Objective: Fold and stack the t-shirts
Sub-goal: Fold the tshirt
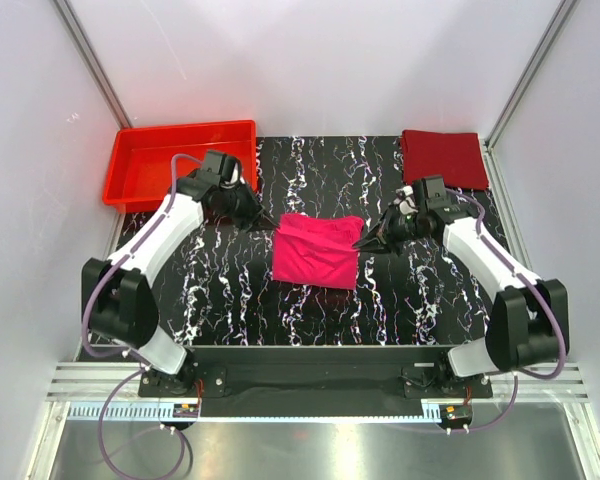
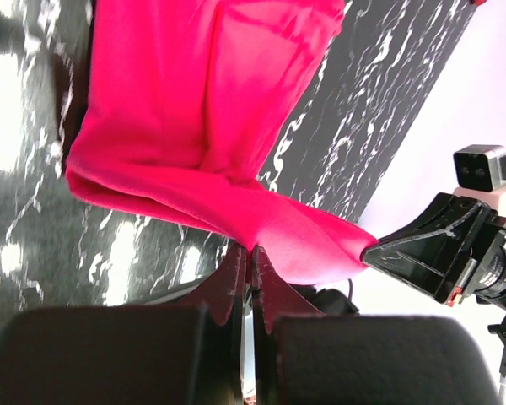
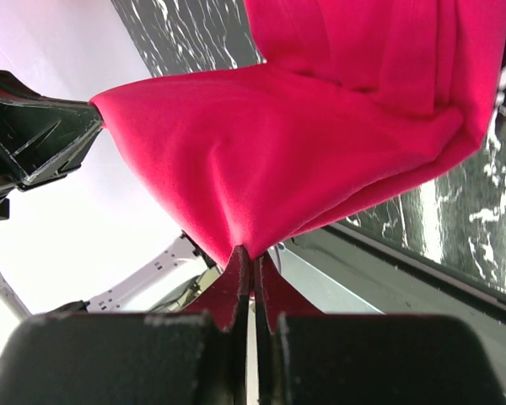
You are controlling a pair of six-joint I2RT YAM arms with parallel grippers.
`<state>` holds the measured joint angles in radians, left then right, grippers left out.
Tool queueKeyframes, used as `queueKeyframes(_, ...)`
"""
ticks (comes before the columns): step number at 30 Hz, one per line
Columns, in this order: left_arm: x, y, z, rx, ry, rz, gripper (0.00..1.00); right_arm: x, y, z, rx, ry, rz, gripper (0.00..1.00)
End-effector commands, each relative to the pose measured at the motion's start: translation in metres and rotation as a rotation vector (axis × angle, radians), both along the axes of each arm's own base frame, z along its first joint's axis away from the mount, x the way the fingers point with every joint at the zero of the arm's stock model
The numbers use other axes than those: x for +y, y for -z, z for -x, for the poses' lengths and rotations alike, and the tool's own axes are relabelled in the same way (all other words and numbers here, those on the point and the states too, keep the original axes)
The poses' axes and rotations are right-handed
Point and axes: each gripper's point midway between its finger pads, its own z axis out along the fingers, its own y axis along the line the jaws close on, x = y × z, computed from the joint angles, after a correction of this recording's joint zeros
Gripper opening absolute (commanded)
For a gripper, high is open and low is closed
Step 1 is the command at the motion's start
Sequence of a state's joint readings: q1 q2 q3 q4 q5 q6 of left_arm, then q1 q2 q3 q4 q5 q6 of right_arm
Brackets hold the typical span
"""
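The maroon shirt [image 1: 443,157] lies folded at upper right. The pink shirt [image 1: 317,250], at centre, looks half-folded, with the left gripper [image 1: 265,222] and right gripper [image 1: 366,240] each pinching a corner. Stacking is not yet done.

Left arm [image 1: 160,232] and right arm [image 1: 480,250]: white link shells, black joint housings, purple cable [image 1: 90,300] looped externally. Claw fingers [image 2: 228,291] black, tapered.
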<state>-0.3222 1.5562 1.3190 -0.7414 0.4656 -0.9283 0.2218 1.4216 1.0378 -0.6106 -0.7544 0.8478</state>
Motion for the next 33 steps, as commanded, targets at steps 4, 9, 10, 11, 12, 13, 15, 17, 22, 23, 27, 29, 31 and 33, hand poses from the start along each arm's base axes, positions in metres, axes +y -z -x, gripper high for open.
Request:
queueKeyframes(4, -0.011, -0.010, -0.032, -0.049, 0.052, 0.067, 0.00, 0.004, -0.014, -0.033, -0.057, -0.016, -0.052, 0.00)
queueKeyframes(9, -0.016, -0.016, -0.058, -0.091, 0.061, 0.078, 0.00, 0.004, -0.010, -0.051, -0.051, -0.004, -0.053, 0.00)
queueKeyframes(10, -0.017, -0.012, -0.063, -0.083, 0.060, 0.076, 0.00, 0.003, -0.012, -0.055, -0.058, 0.000, -0.049, 0.00)
queueKeyframes(11, -0.017, -0.012, -0.067, -0.088, 0.059, 0.080, 0.00, 0.002, -0.008, -0.058, -0.050, 0.006, -0.042, 0.00)
queueKeyframes(12, -0.018, -0.015, -0.073, -0.095, 0.057, 0.091, 0.00, 0.001, -0.007, -0.061, -0.050, 0.009, -0.042, 0.00)
queueKeyframes(13, -0.020, -0.010, -0.077, -0.084, 0.055, 0.096, 0.00, -0.001, -0.005, -0.065, -0.049, 0.016, -0.041, 0.00)
queueKeyframes(15, -0.022, -0.013, -0.087, -0.103, 0.045, 0.120, 0.00, -0.001, -0.001, -0.074, -0.050, 0.017, -0.047, 0.00)
queueKeyframes(17, -0.024, -0.009, -0.095, -0.103, 0.040, 0.131, 0.00, -0.003, 0.005, -0.083, -0.060, 0.022, -0.035, 0.00)
queueKeyframes(22, -0.027, 0.001, -0.118, -0.120, 0.024, 0.156, 0.00, -0.008, 0.011, -0.111, -0.096, 0.034, -0.028, 0.00)
queueKeyframes(23, -0.029, 0.002, -0.125, -0.141, 0.027, 0.165, 0.00, -0.011, 0.018, -0.117, -0.083, 0.045, -0.023, 0.00)
queueKeyframes(27, -0.031, 0.015, -0.160, -0.206, 0.027, 0.135, 0.10, -0.027, 0.034, -0.144, -0.102, 0.103, 0.010, 0.02)
queueKeyframes(29, -0.029, 0.010, -0.185, -0.295, 0.027, 0.063, 0.17, -0.037, 0.056, -0.163, -0.094, 0.139, 0.028, 0.02)
queueKeyframes(31, -0.033, 0.039, -0.202, -0.273, 0.041, 0.017, 0.28, -0.053, 0.087, -0.191, -0.111, 0.191, 0.076, 0.14)
queueKeyframes(33, -0.027, 0.045, -0.226, -0.329, 0.042, -0.085, 0.41, -0.066, 0.088, -0.225, -0.198, 0.188, 0.089, 0.24)
